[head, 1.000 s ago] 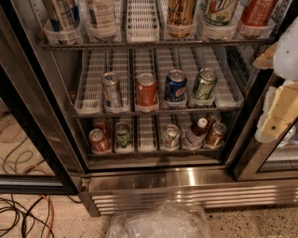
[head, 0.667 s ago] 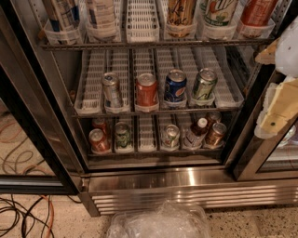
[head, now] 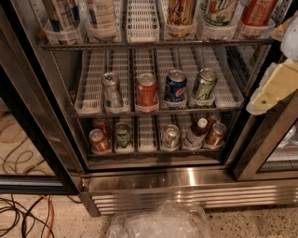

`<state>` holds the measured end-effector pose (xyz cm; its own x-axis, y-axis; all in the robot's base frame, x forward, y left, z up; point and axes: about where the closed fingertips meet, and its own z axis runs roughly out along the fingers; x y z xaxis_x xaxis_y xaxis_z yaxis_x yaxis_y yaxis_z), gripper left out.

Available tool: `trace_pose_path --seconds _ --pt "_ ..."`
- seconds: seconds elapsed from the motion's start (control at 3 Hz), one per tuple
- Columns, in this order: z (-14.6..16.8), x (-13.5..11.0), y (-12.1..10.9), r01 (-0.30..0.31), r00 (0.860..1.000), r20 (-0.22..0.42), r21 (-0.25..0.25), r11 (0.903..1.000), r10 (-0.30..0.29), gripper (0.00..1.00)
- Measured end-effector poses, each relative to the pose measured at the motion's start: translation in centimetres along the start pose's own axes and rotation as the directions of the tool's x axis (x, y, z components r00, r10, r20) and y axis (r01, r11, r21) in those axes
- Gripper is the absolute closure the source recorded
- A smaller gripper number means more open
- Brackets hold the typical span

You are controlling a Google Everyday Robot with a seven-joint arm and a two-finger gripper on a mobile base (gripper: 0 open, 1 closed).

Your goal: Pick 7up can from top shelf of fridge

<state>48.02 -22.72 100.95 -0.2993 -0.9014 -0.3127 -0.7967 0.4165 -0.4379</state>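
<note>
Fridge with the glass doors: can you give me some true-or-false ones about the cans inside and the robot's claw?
1. The tall white-silver 7up can with green lettering stands on the grey wire top shelf. True.
2. The robot's claw is holding that can. False: the claw is at the right edge of the view, apart from the can.
3. The wire middle shelf has four cans at its front. True.
4. The blue can sits left of the red can there. False: it sits to the red can's right.
</note>
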Motion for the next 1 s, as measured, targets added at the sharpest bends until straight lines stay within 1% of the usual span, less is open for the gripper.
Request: trace_pose_path --seconds 0.33,0.67,1.0 --pt "0.8 -2.2 -2.0 -0.059 0.995 0.087 0.075 0.9954 0.053 0.0" --pt "1.4 -4.6 -3.7 -0.113 0.978 0.192 0.132 0.9848 0.086 0.0" --pt "1.3 -4.7 -3.7 -0.115 0.978 0.191 0.131 0.9846 0.089 0.0"
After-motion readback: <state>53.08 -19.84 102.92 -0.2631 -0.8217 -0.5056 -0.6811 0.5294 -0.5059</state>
